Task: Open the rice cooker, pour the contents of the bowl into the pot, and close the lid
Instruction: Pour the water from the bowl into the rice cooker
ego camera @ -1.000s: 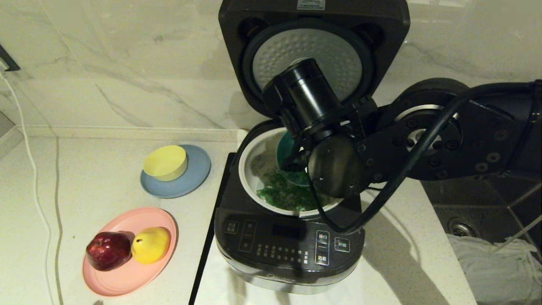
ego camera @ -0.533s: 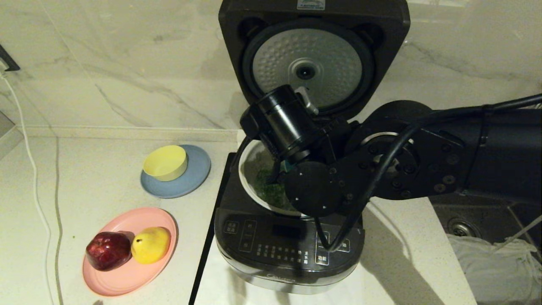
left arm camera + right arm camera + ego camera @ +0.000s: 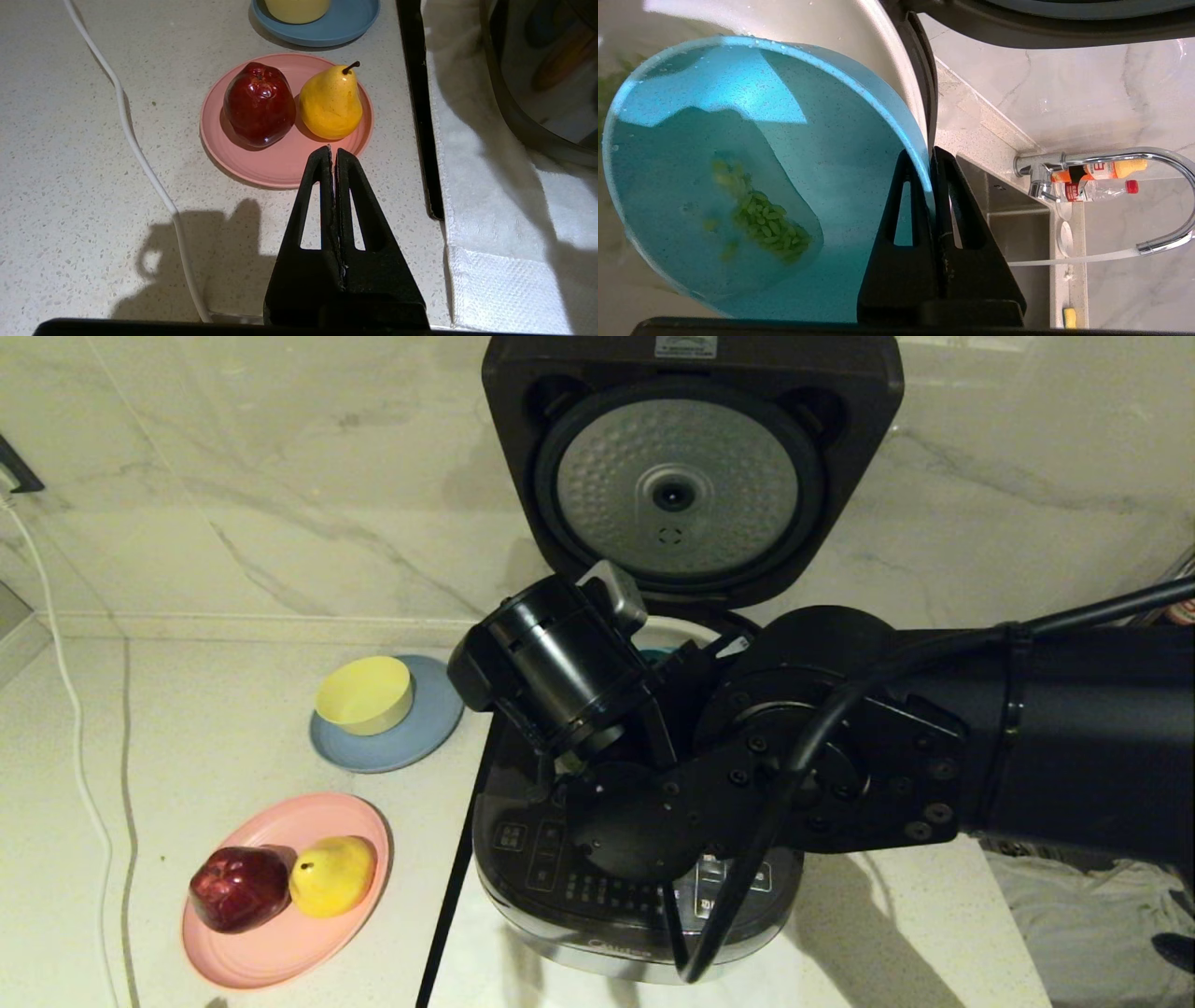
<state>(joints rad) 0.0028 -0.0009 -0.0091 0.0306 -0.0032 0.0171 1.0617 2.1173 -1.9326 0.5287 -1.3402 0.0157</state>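
The rice cooker [image 3: 523,845] stands on the counter with its lid [image 3: 686,495] swung up, dimpled silver disc facing me. My right arm lies across the cooker's mouth and hides all but a sliver of the pot [image 3: 677,630] and of the teal bowl [image 3: 653,656]. In the right wrist view my right gripper [image 3: 930,151] is shut on the rim of the bowl [image 3: 738,163], which is tipped on its side over the cream pot wall [image 3: 808,28]. A small clump of green contents [image 3: 766,226] clings inside the bowl. My left gripper [image 3: 332,149] hangs shut and empty above the counter.
A yellow bowl [image 3: 364,693] sits on a grey-blue plate [image 3: 439,728] left of the cooker. A pink plate [image 3: 280,943] carries a red apple [image 3: 240,889] and a yellow pear [image 3: 333,875]. A white cord [image 3: 84,784] runs along the left. The sink [image 3: 1017,233] and tap [image 3: 1111,156] lie to the right.
My right arm has swung down and to the left across the cooker's mouth, uncovering the lid's underside and hiding the pot and the green bits in it.
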